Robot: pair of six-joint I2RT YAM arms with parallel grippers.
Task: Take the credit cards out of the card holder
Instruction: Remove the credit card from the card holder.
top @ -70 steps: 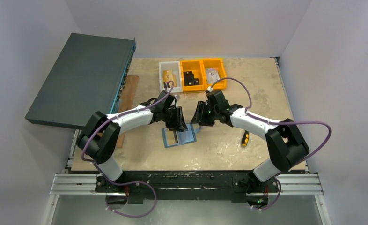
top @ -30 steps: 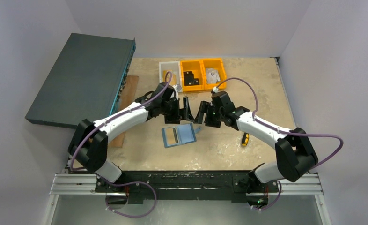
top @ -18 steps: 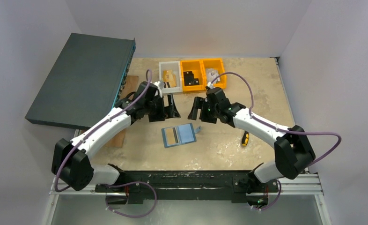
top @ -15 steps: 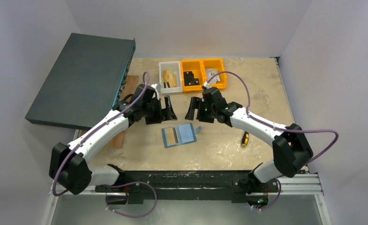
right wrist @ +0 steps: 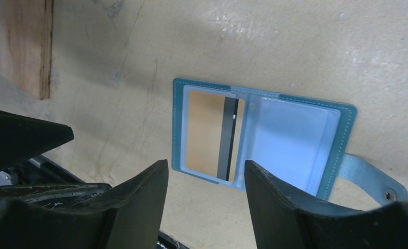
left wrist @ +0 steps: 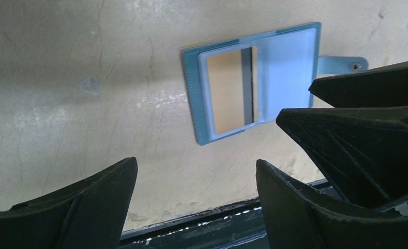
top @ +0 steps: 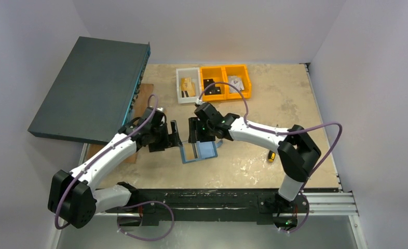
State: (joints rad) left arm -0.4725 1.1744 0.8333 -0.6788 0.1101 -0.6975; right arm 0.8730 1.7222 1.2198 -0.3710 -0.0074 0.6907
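Note:
The card holder (top: 208,150) lies open and flat on the table, lighter blue inside, its strap and stud (right wrist: 386,194) pointing right. A gold-tan credit card (right wrist: 207,132) with a dark stripe sits in its left pocket, and also shows in the left wrist view as the credit card (left wrist: 228,91). My left gripper (left wrist: 195,163) hangs open just left of the card holder (left wrist: 287,67), holding nothing. My right gripper (right wrist: 206,165) hovers open over the holder's far edge, also holding nothing. In the top view the left gripper (top: 173,136) and right gripper (top: 196,136) nearly face each other.
A large dark teal flat box (top: 90,88) leans at the back left beside a wooden board (top: 139,111). A white bin (top: 186,84) and two orange bins (top: 214,83) stand at the back. A yellow-handled screwdriver (top: 271,153) lies right of the holder.
Both grippers have swung left and risen from behind the card holder to its left end. The right jaws have widened somewhat. The card holder has not moved.

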